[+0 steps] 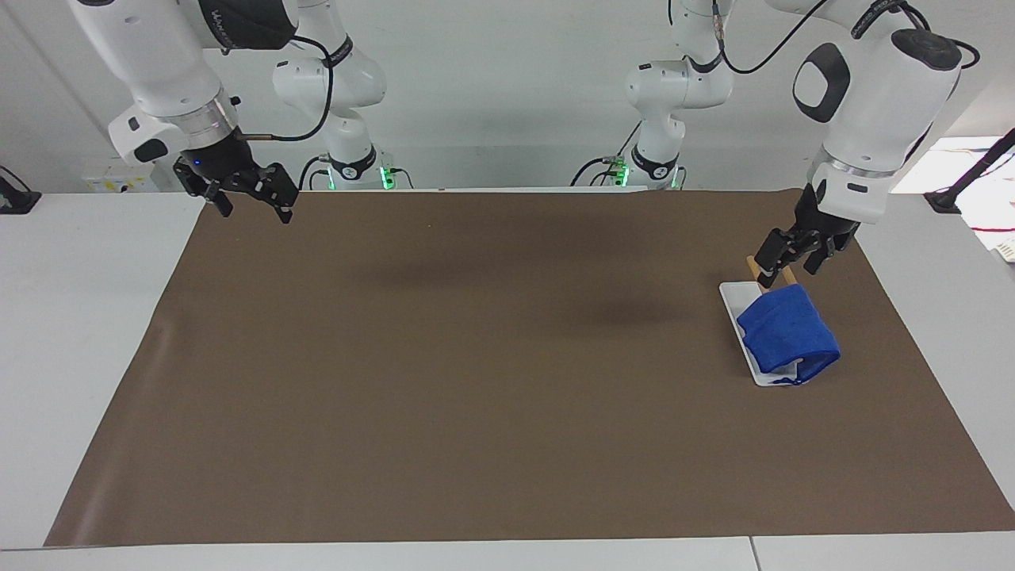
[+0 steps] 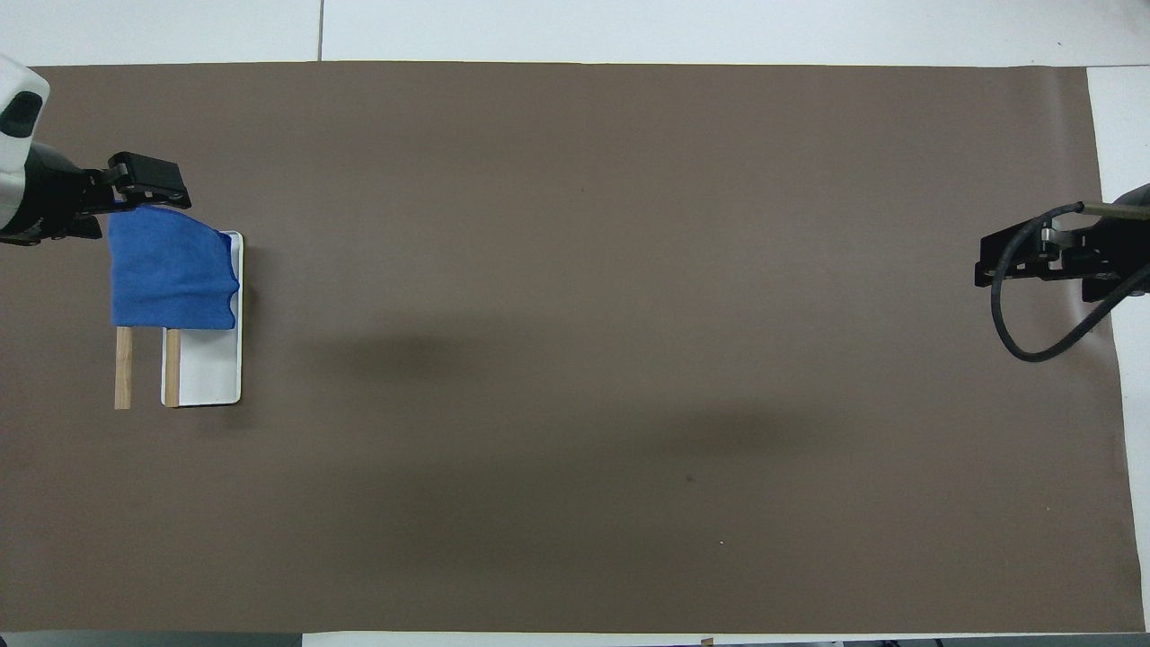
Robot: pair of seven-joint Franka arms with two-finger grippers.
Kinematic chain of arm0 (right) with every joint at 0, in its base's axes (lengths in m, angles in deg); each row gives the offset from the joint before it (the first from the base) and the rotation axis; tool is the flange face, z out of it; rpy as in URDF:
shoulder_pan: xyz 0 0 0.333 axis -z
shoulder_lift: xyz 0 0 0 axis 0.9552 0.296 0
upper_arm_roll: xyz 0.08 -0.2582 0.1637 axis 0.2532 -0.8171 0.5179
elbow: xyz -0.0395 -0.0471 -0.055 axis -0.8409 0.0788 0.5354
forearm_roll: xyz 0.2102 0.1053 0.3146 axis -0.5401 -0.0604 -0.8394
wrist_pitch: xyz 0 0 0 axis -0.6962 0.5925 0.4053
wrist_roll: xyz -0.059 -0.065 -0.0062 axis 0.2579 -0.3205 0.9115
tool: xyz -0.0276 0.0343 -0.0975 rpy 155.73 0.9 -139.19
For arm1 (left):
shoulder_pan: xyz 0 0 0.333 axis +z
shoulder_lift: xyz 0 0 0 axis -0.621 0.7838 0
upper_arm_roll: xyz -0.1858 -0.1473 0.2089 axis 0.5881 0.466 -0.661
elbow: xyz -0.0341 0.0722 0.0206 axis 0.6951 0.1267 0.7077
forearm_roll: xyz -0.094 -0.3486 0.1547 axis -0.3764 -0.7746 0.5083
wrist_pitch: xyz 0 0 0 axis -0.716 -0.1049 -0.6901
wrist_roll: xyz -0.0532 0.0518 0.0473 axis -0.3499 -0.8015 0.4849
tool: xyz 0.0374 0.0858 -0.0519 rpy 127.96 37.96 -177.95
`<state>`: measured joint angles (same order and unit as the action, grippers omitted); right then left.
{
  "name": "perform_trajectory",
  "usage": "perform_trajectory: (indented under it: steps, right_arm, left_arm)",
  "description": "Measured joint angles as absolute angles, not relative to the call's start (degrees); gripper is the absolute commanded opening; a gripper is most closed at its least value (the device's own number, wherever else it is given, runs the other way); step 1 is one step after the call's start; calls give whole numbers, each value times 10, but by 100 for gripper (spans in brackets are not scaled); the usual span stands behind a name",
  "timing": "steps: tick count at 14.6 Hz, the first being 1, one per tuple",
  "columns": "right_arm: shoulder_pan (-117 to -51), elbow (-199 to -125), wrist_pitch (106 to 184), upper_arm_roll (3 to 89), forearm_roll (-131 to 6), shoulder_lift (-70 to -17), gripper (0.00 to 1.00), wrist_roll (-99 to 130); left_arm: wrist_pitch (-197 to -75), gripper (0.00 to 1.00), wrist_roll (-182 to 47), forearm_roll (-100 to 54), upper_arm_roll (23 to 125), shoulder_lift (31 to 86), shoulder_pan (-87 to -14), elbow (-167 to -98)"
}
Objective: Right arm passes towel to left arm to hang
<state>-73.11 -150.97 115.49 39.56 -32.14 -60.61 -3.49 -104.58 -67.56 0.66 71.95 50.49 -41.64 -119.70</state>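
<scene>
In the facing view, read from its left edge, we find at upper left the right arm (image 1: 170, 75), which waits, its right gripper (image 1: 252, 205) hanging over the corner of the brown mat (image 1: 492, 365) that covers the desk (image 1: 79, 333); its fingers stand wide and carry nothing; at centre the mat lies bare save for soft shadows; at right of centre we see the towel (image 1: 789, 333) draped over two wooden bars (image 1: 756, 273) of a rack with a white base (image 1: 733, 300), toward the left arm's end of the desk; at upper right the left arm (image 1: 876, 87) reaches down, its left gripper (image 1: 789, 266) over the towel's edge opposite the bare ends of the bars, fingers spread and empty.

We judge the towel light, thin and limp; it will sag and fold under its own weight and may slide off smooth bars if tugged; a pinch at a corner or along a free hem, near the small loop at its lowest corner, seems the safest hold.

In the overhead view the left arm is cut by the left edge of the frame; one finger overlaps the towel's corner, yet we cannot tell whether it touches; only the upper parts of the rack's bars are hidden under the cloth; the loop is hard to make out.
</scene>
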Motion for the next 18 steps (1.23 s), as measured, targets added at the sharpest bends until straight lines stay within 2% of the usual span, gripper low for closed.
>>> perform_trajectory:
  steps: [6,11,18]
  right_arm:
    - [-731,-1516,1155,396,-321,-608,100,-35]
    - [-731,-1517,1148,396,-321,-610,100,-9]
    - [-731,-1517,1146,395,-321,-611,100,1]
  left_arm:
    - [-949,100,-760,7,712,513,-415,-1152]
    - [-919,100,-827,7,708,510,-382,-1153]
    - [-907,100,-831,7,713,506,-383,-1157]
